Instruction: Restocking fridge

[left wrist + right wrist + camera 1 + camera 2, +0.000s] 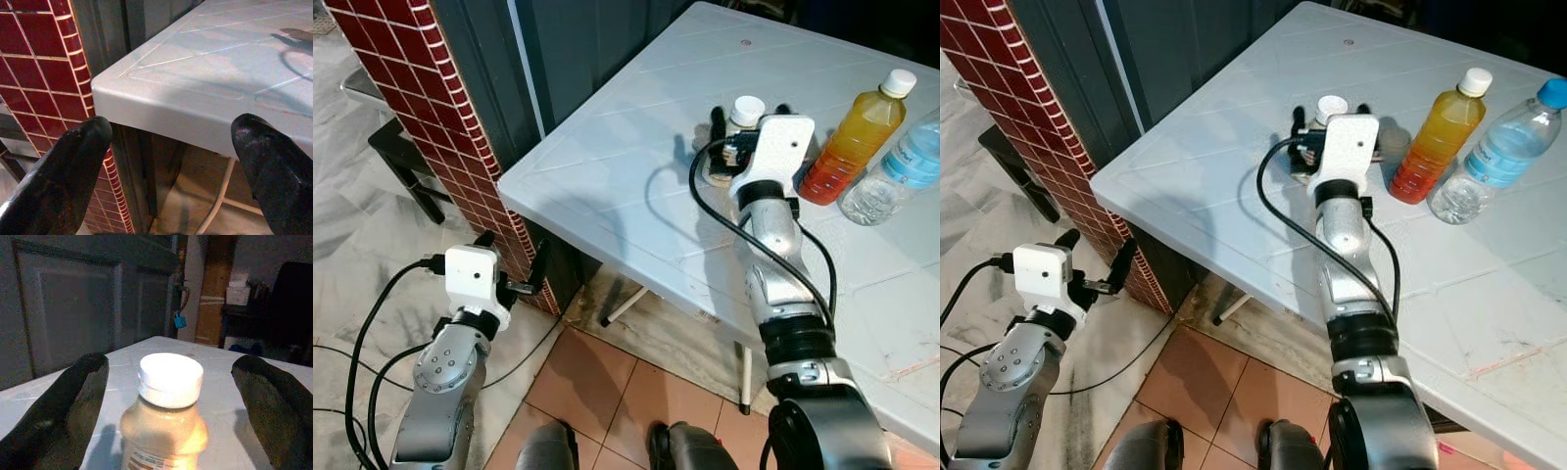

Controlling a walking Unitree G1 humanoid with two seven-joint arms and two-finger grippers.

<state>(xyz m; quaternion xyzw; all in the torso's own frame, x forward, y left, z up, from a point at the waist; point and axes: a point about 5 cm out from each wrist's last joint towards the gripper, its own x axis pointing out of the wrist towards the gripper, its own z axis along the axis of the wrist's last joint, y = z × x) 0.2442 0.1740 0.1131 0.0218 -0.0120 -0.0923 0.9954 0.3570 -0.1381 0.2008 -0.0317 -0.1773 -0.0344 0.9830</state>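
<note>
Right gripper (168,401) straddling a small white-capped bottle of tan drink (166,416) on the pale plastic table (607,186)

Its fingers are spread, one each side of the upright bottle, not touching; an orange juice bottle (855,135) and clear blue-capped water bottle (893,169) stand just beside; the left gripper (171,161) hangs released near the table's corner, by a red-tiled pillar (440,117).

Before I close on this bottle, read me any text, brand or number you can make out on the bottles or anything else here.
No text can be read.
Small white-capped bottle between the right gripper fingers: a label edge shows, print too blurred to read.
Orange drink bottle: no legible label.
Water bottle: blue label, too small to read.
White table: a small red mark near the far corner, too small to read.
</note>
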